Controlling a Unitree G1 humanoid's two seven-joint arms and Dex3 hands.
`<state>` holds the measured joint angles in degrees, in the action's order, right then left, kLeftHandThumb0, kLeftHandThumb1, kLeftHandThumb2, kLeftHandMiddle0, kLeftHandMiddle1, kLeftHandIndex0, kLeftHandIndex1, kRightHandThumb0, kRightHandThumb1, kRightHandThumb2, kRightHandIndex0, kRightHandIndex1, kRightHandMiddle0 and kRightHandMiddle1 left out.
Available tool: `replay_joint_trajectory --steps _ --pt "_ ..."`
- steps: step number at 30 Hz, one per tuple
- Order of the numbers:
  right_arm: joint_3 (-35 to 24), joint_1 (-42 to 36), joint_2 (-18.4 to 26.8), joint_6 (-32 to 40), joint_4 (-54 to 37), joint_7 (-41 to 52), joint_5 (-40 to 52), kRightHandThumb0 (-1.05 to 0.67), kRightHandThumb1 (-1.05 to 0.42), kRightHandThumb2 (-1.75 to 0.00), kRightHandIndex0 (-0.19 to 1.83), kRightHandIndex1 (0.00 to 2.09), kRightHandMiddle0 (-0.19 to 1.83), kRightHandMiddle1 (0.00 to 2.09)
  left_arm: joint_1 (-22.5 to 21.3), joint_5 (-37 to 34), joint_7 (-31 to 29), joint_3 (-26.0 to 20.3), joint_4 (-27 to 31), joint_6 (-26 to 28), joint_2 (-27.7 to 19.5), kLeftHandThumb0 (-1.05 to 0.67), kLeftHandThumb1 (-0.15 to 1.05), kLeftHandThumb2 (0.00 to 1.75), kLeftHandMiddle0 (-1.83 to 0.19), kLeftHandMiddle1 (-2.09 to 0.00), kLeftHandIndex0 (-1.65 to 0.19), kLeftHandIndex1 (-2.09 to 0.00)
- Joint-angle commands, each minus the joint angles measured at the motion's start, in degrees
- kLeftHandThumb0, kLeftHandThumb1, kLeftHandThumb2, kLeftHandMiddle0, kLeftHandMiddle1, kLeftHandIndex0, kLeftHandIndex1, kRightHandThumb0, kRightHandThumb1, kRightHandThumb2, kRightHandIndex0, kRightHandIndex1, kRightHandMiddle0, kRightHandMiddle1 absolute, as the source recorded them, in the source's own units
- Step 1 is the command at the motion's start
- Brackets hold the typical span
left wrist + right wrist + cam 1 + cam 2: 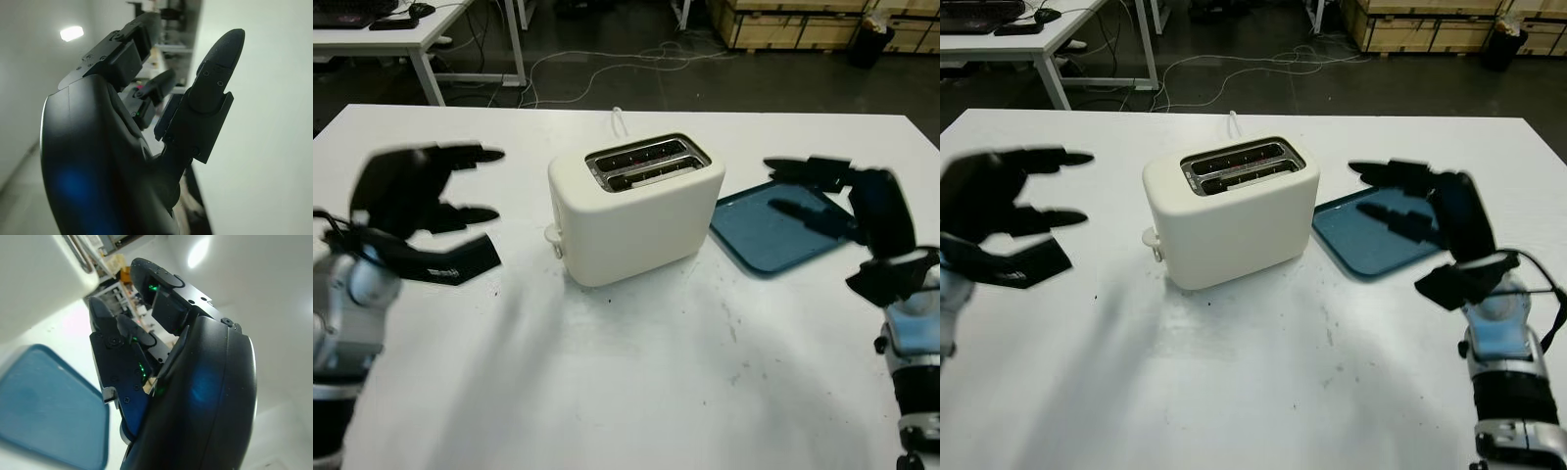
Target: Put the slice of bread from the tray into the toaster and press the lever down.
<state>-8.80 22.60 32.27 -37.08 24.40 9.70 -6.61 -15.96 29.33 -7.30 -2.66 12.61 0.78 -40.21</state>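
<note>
— Nearest us, what's at the bottom left?

— Left hand [416, 201], raised above the white surface [636, 372] left of the toaster, holding nothing; it is open, well apart from the toaster.

— And moving right?

— Cream two-slot toaster [636, 211] stands in the middle of the surface, turned at an angle. Both slots [646, 164] show dark insides with metal guides; I cannot make out a bread slice in them. Its lever [552, 235] sticks out on the left end, low down near the base. A white cord [619, 121] runs off behind it.

— Further right?

— Blue tray [773, 240] lies flat on the surface just beside the toaster's right end. What shows of it is bare blue.

— And the other hand?

— Right hand [1430, 211] hangs over the tray's right part, open, gripping nothing, not touching the toaster. From the right wrist, the tray [44, 411] sits below its fingers [117, 377].

— Where is the bread, then?

— I cannot tell.
</note>
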Motion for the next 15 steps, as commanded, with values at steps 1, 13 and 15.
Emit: replay_joint_trajectory --steps 1,13,15 --pt "0.4 3.6 2.2 1.8 2.0 0.8 -1.2 -0.17 -0.74 0.0 1.03 0.02 0.9 0.01 -3.1 -0.3 -2.1 -0.3 -1.1 -1.2 -1.9 -0.51 0.64 0.0 -1.04 -0.38 -1.04 -0.08" --pt "8.0 19.1 10.3 9.7 7.9 10.0 -8.9 -0.33 -0.74 0.0 0.93 0.0 0.84 0.0 -12.6 -2.3 -14.5 2.2 -5.2 -4.7 -6.2 -0.46 0.58 0.0 -1.18 -0.26 -1.16 -0.05" --pt "9.1 20.6 10.4 9.6 8.6 10.8 -9.5 -0.32 -0.73 0.0 0.92 0.0 0.84 0.0 -13.7 -2.3 -15.3 2.5 -5.8 -5.0 -6.0 -0.52 0.59 0.01 -1.19 -0.25 -1.17 -0.04"
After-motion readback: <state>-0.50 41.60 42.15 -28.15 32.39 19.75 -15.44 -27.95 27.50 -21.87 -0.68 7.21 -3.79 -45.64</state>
